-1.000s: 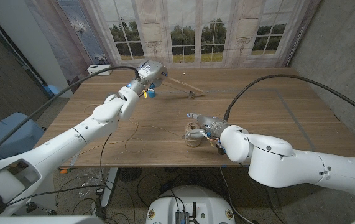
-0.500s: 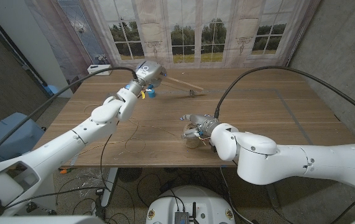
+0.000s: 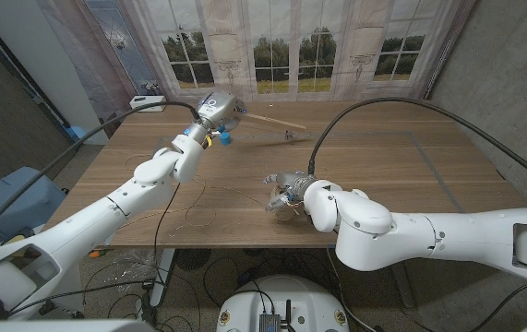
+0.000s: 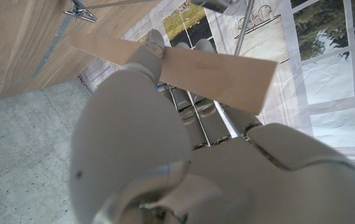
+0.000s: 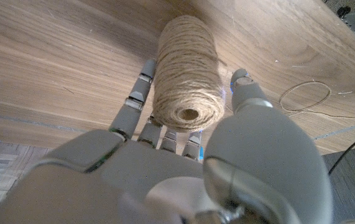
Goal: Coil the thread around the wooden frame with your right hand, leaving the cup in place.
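Note:
My left hand [image 3: 217, 109] holds a pale wooden slat of the frame [image 3: 277, 120] above the table's far side, and the slat reaches toward picture right. In the left wrist view the frame [image 4: 214, 65] lies across my left hand's [image 4: 165, 143] fingers. A small metal clip [image 3: 288, 136] hangs under the slat. My right hand [image 3: 286, 192] is open around a spool of tan thread [image 3: 281, 198] near the table's middle. The spool [image 5: 186, 78] sits between the fingers and thumb of that hand [image 5: 183, 168]. Thin thread [image 3: 198, 205] lies in loose loops on the table.
A small blue thing [image 3: 224, 138] shows just under my left hand. A white box [image 3: 148, 101] stands at the far left corner of the wooden table [image 3: 411, 166]. Behind the table hangs a curtain with a window picture. Black cables run along both arms.
My right hand has shifted a little to picture left, and its arm has swung in. My left hand has tilted the frame, and the slat now lies more level.

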You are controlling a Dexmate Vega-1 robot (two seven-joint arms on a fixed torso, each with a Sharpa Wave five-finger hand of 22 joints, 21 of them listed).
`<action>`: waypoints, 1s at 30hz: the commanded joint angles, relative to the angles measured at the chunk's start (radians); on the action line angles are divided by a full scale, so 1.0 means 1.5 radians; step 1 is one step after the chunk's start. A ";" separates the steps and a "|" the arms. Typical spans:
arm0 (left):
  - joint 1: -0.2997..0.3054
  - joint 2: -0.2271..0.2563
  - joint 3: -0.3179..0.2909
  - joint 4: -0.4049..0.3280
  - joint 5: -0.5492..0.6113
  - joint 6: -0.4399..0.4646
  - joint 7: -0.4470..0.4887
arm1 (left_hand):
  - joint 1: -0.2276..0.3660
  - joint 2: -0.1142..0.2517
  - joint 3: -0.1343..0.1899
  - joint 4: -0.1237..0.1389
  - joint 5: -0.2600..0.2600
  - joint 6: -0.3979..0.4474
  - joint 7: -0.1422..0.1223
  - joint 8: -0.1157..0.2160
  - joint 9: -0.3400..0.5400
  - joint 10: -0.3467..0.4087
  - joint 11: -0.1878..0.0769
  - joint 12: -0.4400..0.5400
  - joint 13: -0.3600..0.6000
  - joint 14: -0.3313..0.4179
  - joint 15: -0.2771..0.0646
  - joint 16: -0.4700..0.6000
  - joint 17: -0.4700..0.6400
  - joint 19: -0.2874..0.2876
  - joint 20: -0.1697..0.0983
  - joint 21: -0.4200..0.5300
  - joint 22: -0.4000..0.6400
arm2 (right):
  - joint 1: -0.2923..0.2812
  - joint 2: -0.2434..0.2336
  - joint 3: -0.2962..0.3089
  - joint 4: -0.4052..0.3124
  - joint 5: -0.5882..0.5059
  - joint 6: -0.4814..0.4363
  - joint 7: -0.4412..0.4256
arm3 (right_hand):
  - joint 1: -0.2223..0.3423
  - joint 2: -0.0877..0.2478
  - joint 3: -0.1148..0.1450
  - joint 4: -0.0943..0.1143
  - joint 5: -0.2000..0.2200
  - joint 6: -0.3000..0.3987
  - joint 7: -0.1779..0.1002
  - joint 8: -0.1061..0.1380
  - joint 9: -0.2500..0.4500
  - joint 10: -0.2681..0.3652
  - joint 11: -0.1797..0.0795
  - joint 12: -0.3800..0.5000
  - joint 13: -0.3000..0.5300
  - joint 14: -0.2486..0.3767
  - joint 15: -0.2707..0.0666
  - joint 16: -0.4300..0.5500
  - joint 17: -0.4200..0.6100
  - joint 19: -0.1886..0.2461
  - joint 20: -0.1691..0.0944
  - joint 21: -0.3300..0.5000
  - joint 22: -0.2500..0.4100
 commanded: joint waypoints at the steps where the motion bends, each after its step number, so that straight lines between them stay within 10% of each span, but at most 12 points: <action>1: 0.015 0.006 -0.010 -0.009 -0.020 0.000 0.009 | 0.070 0.076 0.006 0.000 0.002 0.024 0.021 -0.001 0.002 0.005 -0.001 -0.002 0.002 0.049 -0.081 0.001 0.001 0.005 -0.050 0.007 0.000 | -0.085 0.025 0.039 0.040 -0.210 0.031 0.099 | 0.096 0.060 0.013 -0.008 -0.003 0.183 0.029 0.048 0.000 0.165 0.012 0.057 0.008 0.166 -0.110 0.093 0.060 0.069 -0.052 0.084 0.036; 4: 0.019 0.009 -0.012 -0.013 -0.021 0.004 0.008 | 0.070 0.076 0.006 0.000 0.002 0.024 0.021 -0.002 0.002 0.004 -0.001 -0.003 0.003 0.048 -0.081 0.000 0.002 0.004 -0.051 0.009 0.000 | -0.126 0.011 0.070 0.035 -0.193 0.069 0.016 | 0.200 0.086 0.042 -0.015 -0.023 0.352 0.124 0.084 0.000 0.295 0.033 0.101 0.019 0.277 -0.123 0.139 0.109 0.093 -0.103 0.149 0.051; 6: 0.021 0.010 -0.013 -0.015 -0.023 0.004 0.008 | 0.070 0.076 0.006 0.000 0.002 0.025 0.020 -0.002 0.002 0.005 -0.001 -0.003 0.003 0.048 -0.081 0.000 0.002 0.004 -0.051 0.010 -0.001 | -0.145 0.006 0.080 0.035 -0.193 0.085 -0.026 | 0.261 0.098 0.071 -0.009 -0.034 0.414 0.145 0.090 0.002 0.346 0.044 0.117 0.026 0.321 -0.124 0.146 0.132 0.102 -0.121 0.195 0.066; 21: 0.032 0.002 -0.036 -0.014 -0.084 -0.027 0.019 | 0.070 0.075 0.008 0.001 0.003 0.025 0.021 -0.005 0.002 0.007 -0.001 -0.006 0.006 0.048 -0.081 -0.003 0.004 0.002 -0.052 0.016 -0.003 | -0.361 -0.025 0.256 0.061 -0.180 0.300 -0.338 | 0.318 0.081 0.083 -0.009 -0.039 0.462 0.169 0.083 0.007 0.403 0.065 0.127 0.027 0.355 -0.125 0.132 0.154 0.125 -0.150 0.275 0.088; 30: 0.042 -0.003 -0.060 -0.009 -0.156 -0.064 0.016 | 0.069 0.074 0.009 0.001 0.003 0.027 0.021 -0.006 0.002 0.008 -0.001 -0.009 0.008 0.051 -0.081 -0.003 0.005 0.000 -0.052 0.020 -0.004 | -0.429 -0.005 0.327 0.096 -0.201 0.385 -0.417 | 0.325 0.079 0.081 -0.005 -0.038 0.469 0.172 0.079 0.006 0.419 0.072 0.131 0.029 0.357 -0.124 0.119 0.149 0.123 -0.149 0.293 0.092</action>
